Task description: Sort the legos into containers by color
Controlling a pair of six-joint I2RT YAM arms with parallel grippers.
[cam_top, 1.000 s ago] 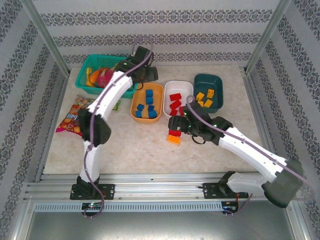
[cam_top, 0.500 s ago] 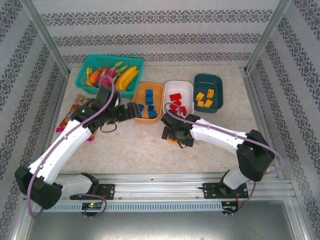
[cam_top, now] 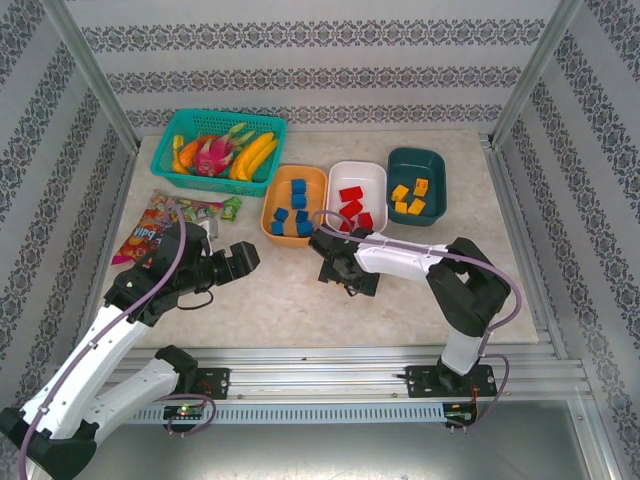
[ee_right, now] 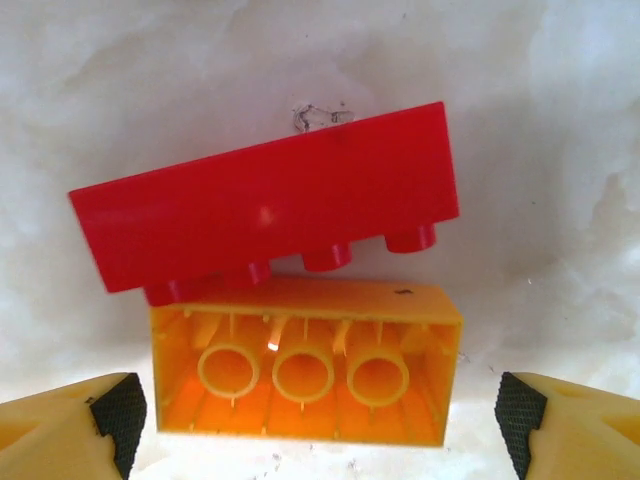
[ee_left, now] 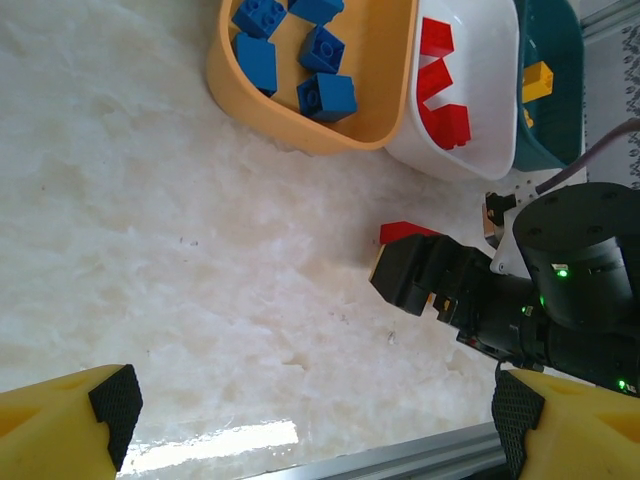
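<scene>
A pale marbled tabletop sits inside an aluminium frame, with patterned wallpaper on the walls around it. From above, the left gripper [cam_top: 245, 257] hangs high over bare table. Beyond it and to its right stands the orange tray [cam_top: 268, 218] with blue legos [cam_top: 297, 205]. The snack bag [cam_top: 148, 235] is out to its left, and the teal mesh basket [cam_top: 200, 125] of fruit is far ahead. The right gripper [cam_top: 340, 270] points down at the table just in front of the white tray [cam_top: 368, 172], which holds red legos [cam_top: 352, 208]. The dark teal tray [cam_top: 398, 165], holding yellow legos [cam_top: 410, 195], lies ahead and to its right.

In the left wrist view, the left gripper [ee_left: 315, 405] has its fingers spread to both lower corners, with nothing between them but stone. Ahead of it are the orange tray [ee_left: 300, 135] with blue bricks [ee_left: 300, 60], the white tray [ee_left: 470, 165] with red bricks [ee_left: 440, 90] and the teal tray [ee_left: 565, 30]. A loose red brick [ee_left: 405, 232] lies on the table, near the tip of the right gripper [ee_left: 440, 280].

In the right wrist view, the right gripper [ee_right: 320, 425] is spread wide and grips nothing — its pads [ee_right: 120, 410] sit at the two lower corners. Between them an orange brick [ee_right: 305, 375] lies upside down, hollow underside toward the camera, apart from both pads. A long red brick [ee_right: 270, 205] lies just beyond it, slightly askew, with its studs against the orange brick's upper edge.
</scene>
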